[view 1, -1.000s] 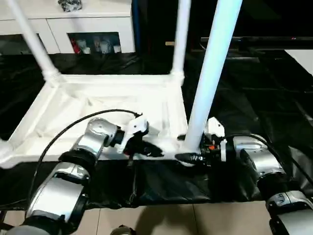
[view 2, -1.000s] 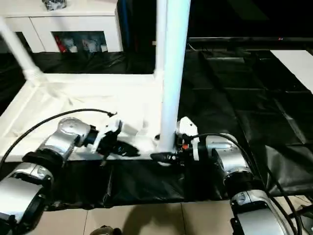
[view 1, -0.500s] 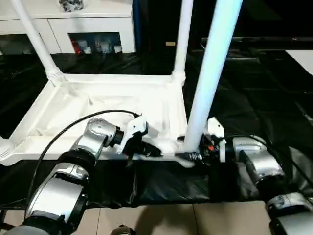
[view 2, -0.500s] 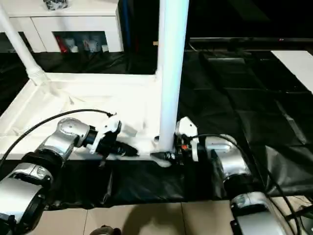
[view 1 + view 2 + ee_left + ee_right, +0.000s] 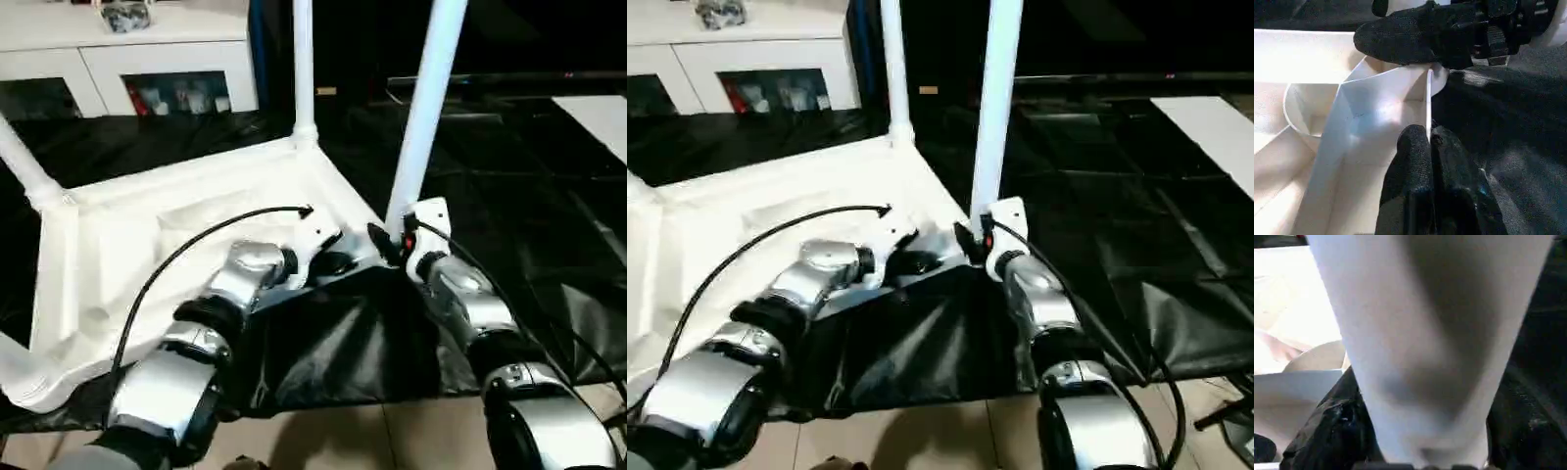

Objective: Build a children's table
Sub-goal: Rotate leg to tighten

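Observation:
The children's table lies upside down on a black sheet, its white ribbed top point(image 5: 147, 245) turned at an angle. One leg point(image 5: 302, 69) stands in the far corner and another point(image 5: 24, 166) at the left. My right gripper point(image 5: 390, 240) is shut on the base of the near right leg point(image 5: 423, 117). In the right wrist view that leg point(image 5: 1430, 333) stands between the black fingers point(image 5: 1327, 431). My left gripper point(image 5: 338, 262) is shut on the table's thin rim point(image 5: 1428, 98) just beside that corner, fingertips point(image 5: 1415, 147) pinching it.
A white glass-door cabinet point(image 5: 147, 69) stands along the back wall. The black sheet point(image 5: 509, 196) covers the floor to the right, wrinkled under my forearms. Bare tiles point(image 5: 343, 441) show at the near edge.
The table top has swung round; its near right corner and the held leg have moved away from me. Both arms have stretched forward with it, keeping their places on the rim and the leg.

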Controlling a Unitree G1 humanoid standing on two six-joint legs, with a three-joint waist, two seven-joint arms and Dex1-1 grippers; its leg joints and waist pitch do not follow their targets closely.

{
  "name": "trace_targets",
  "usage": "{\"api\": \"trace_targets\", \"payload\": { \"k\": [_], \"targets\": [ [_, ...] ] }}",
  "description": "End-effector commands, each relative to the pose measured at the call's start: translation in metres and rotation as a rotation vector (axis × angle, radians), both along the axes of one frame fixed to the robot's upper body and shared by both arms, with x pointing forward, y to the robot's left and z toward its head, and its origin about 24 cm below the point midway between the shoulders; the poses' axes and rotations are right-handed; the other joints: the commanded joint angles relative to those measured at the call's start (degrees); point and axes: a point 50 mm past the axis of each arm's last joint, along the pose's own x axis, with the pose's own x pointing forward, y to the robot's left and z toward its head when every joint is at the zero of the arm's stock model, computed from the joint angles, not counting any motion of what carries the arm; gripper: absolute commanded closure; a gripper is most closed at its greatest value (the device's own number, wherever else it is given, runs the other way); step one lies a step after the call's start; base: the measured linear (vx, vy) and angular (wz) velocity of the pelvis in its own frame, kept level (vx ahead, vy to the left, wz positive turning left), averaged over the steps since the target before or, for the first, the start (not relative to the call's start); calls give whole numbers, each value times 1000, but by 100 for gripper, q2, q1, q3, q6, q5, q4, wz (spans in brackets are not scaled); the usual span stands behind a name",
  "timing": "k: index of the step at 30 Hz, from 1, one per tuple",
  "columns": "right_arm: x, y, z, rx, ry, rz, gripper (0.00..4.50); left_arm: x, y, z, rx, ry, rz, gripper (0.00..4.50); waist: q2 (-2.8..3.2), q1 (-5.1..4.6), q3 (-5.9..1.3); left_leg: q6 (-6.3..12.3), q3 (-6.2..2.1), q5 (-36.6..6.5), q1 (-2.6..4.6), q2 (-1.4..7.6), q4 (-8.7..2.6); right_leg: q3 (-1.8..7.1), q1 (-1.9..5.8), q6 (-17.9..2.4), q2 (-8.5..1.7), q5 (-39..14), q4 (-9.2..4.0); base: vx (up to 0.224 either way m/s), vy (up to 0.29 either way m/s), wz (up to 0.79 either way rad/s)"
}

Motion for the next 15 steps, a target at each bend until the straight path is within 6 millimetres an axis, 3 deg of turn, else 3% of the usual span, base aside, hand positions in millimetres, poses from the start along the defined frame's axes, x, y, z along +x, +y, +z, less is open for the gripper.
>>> {"api": "trace_targets", "payload": {
  "k": [1, 3, 4, 6, 10, 13, 15],
  "targets": [
    [-11, 39, -11, 8, 30, 179, 103, -7, -31, 9, -69, -31, -107, 450, -72, -9, -332, 208, -79, -1666, 119, 118, -384, 133, 202, -1127, -273, -1553, -467, 0, 0, 0],
    [-11, 36, -11, 3, 21, 197, 103, -7, -28, 9, -72, -31, -119, 450, -84, -16, -325, 208, -83, -1707, 118, 119, -394, 135, 205, -1107, -272, -1624, -476, 0, 0, 0],
    [-11, 34, -11, -5, 17, 206, 72, -7, -27, 9, -74, -31, -123, 450, -75, -11, -332, 218, -87, -1682, 114, 121, -395, 134, 212, -1110, -271, -1573, -467, 0, 0, 0],
    [-12, 27, -10, -11, 12, 234, 66, -7, -22, 10, -80, -25, -145, 450, -77, -16, -336, 241, -80, -1625, 108, 123, -387, 135, 214, -1159, -265, -1399, -450, 0, 0, 0],
    [-16, 7, -9, -47, 11, 344, 27, -9, -8, 10, -83, -7, -220, 450, -71, 41, -363, 431, -61, -1288, 83, 134, -338, 117, 255, -1341, -253, -791, -382, 0, 0, 0],
    [-20, -4, -7, -74, 22, 462, 27, -11, 3, 10, -60, 10, -281, 450, -77, 72, -381, 625, -41, -1038, 67, 136, -295, 111, 267, -1537, -240, -142, -295, 0, 0, 0],
    [-26, -9, -5, -65, 34, 576, 27, -13, 11, 11, -46, 23, -325, 450, -67, 81, -372, 667, -39, -1117, 73, 129, -290, 101, 274, -1563, -247, -256, -321, 0, 0, 0]
  ]
}}
